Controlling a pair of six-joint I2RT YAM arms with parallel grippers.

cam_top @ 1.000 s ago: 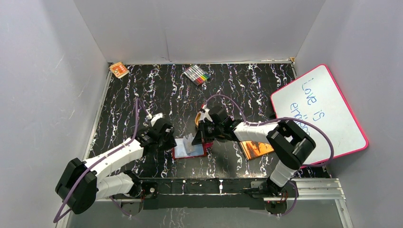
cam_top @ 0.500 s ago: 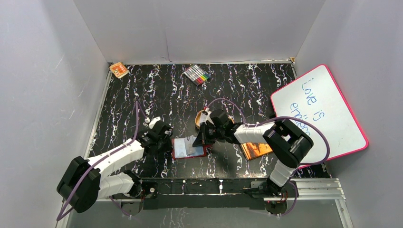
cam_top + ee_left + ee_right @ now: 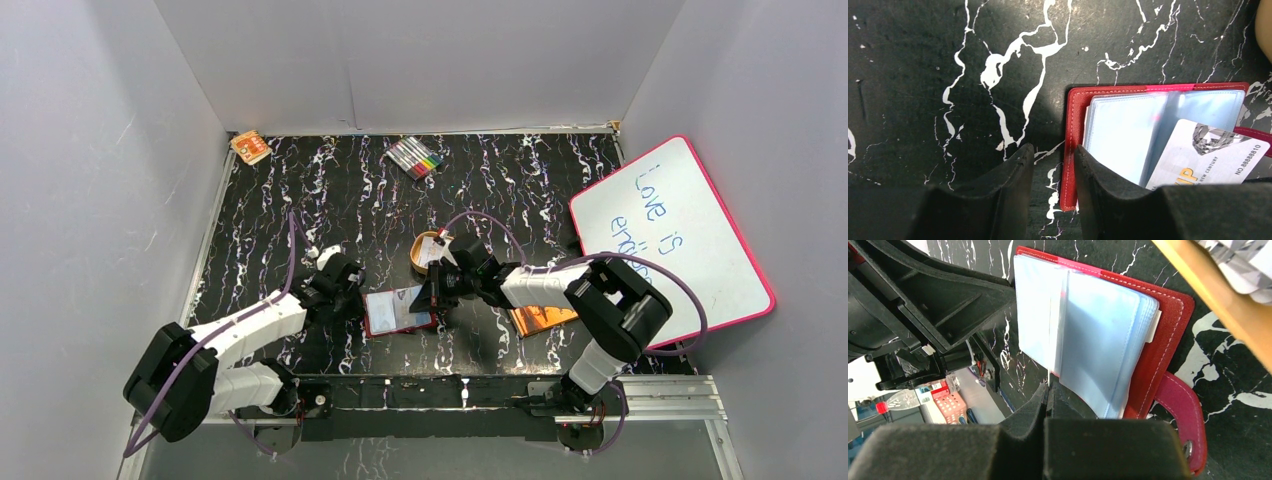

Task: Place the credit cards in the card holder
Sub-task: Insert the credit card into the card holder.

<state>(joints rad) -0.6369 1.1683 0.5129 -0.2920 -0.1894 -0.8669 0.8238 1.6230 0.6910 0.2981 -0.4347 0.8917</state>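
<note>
The red card holder (image 3: pixel 396 312) lies open on the black marbled table, its pale-blue clear sleeves (image 3: pixel 1123 130) facing up. My left gripper (image 3: pixel 1053 165) is open and straddles the holder's left red edge (image 3: pixel 1071 150); its right finger rests over the sleeves. My right gripper (image 3: pixel 1049 390) is shut on a white credit card (image 3: pixel 1208 155), which slants over the right-hand sleeves. In the right wrist view that card shows only edge-on between the pads. The snap tab (image 3: pixel 1183 415) sticks out on the holder's right side. Other credit cards lie in the orange oval tray (image 3: pixel 428 248).
An orange-brown book (image 3: pixel 540 318) lies right of the holder under my right arm. A pink-framed whiteboard (image 3: pixel 670 240) leans at the right wall. A pack of markers (image 3: pixel 415 157) and a small orange box (image 3: pixel 250 147) sit at the back.
The lifted sleeve has dropped flat. My right gripper has shifted slightly nearer with the card. My left gripper has come down at the holder's left edge, its jaws narrowing.
</note>
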